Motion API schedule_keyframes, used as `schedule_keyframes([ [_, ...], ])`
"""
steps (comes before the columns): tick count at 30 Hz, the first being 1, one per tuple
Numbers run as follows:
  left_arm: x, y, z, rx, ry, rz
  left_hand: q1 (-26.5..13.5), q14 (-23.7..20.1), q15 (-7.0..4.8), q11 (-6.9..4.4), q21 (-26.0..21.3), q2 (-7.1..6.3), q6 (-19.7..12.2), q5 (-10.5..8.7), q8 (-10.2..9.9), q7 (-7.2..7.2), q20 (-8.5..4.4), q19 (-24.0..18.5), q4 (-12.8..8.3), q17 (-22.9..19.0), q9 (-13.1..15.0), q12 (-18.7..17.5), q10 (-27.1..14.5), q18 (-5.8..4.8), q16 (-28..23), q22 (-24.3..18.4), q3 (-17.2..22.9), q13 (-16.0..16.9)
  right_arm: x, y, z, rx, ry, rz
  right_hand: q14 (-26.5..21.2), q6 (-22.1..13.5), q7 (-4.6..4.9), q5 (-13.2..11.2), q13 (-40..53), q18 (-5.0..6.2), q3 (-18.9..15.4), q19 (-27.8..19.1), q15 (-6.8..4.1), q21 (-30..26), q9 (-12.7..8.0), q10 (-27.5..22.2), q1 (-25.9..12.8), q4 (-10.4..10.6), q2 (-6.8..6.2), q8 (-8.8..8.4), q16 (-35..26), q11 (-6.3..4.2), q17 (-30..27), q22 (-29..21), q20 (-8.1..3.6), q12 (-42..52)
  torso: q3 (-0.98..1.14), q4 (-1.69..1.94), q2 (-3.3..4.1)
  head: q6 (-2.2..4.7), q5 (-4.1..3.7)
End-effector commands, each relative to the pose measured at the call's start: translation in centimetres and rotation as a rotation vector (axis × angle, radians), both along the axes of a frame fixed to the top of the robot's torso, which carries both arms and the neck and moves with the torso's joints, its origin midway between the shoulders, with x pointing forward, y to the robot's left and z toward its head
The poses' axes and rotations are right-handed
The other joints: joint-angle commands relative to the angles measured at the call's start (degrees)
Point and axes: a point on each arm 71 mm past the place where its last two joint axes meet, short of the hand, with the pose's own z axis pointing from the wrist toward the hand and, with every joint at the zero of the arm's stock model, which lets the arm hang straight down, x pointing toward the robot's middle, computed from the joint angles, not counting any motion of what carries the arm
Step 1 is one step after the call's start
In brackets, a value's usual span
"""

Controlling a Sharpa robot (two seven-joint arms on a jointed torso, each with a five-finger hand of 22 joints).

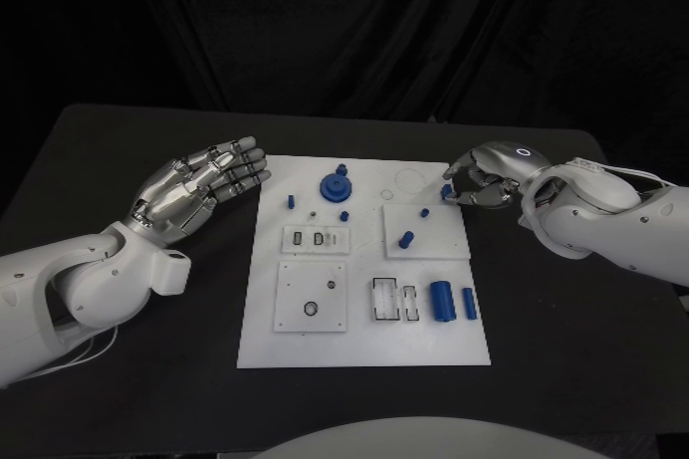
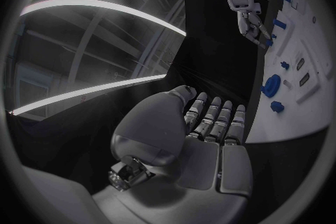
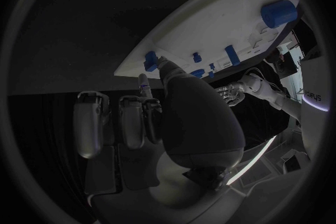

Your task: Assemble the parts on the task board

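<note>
1. Silver fingers of the right hand (image 1: pixel 481 183) curl down at the far right edge of the task board (image 1: pixel 362 347). The right wrist view shows a fingertip reaching to a small blue part (image 3: pixel 150 60) at the board's edge. I cannot tell whether the part is really pinched or only touched.
2. Risk here: if the contact is only at one fingertip, the small part may roll or slide off the edge onto the black bench (image 1: pixel 574 310). A push from the side, not a squeeze from two sides, would cause this.
3. A second risk: the curled fingers are just beside a short blue peg (image 1: pixel 424 213) and a longer blue pin (image 1: pixel 405 240) on the raised square plate. A wide move of the hand could knock them from their places.
4. The left hand (image 1: pixel 201 185) is off the board, over the bench on its left side. Its fingers are straight and side by side, and it holds nothing. It seems to wait, so I judge little danger from it now.
5. Further out on the board, the big blue gear with a knob (image 1: pixel 338 186) stands near the far edge, and two blue cylinders (image 1: pixel 454 302) lie near the right edge, well apart from both hands.
</note>
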Motion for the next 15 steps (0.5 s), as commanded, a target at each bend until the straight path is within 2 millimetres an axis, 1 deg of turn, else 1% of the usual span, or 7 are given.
schedule_keyframes([
  [1,-0.15,0.1,0.5,-0.066,-0.057,0.003,-0.7,0.0,0.25,0.26,0.3,-0.07,0.2,0.2,0.2,0.89,-0.11,0.1,0.2,0.1,0.1,0.3,0.0,-0.54,0.2,-0.1,0.3,0.1,-0.02,-0.09,-0.38,-0.01,0.021,-0.012,5.2,0.1,0.19,-0.2,15.1,0.26,-0.3,1.8,0.13,-0.4,-0.1,6.1,0.5,0.0,0.06,0.13,-0.3,0.25,11.1,10.7,0.15,0.2,-0.01,0.0,0.01,-0.09,0.02],
  [10,-0.13,0.15,0.46,-0.065,-0.055,0.003,-0.7,0.0,0.25,0.26,0.3,-0.07,0.2,0.2,0.2,0.89,-0.11,0.1,0.2,0.1,0.1,0.3,0.0,-0.54,0.2,-0.1,0.3,0.1,0.1,-0.02,-0.69,-0.013,0.028,-0.013,5.1,0.3,0.21,0.1,15.1,0.37,-0.3,1.6,0.17,-0.8,-0.1,6.1,1.1,-0.1,0.1,0.26,-0.5,0.28,10.7,10.5,0.2,0.2,0.01,0.01,0.02,-0.2,0.16],
  [15,-0.12,0.15,0.43,-0.065,-0.054,0.002,-0.7,0.0,0.26,0.26,0.2,-0.09,0.1,0.2,0.2,0.91,-0.11,0.0,0.2,0.1,0.1,0.2,0.0,-0.55,0.2,-0.1,0.4,0.0,0.17,0.04,-0.77,-0.015,0.03,-0.015,5.0,0.4,0.26,1.0,15.1,0.42,-0.2,1.4,0.2,-1.1,-0.2,6.1,2.2,-0.3,0.25,0.3,-0.7,0.32,10.5,10.4,0.24,0.2,0.03,-0.01,0.0,-0.26,0.25],
])
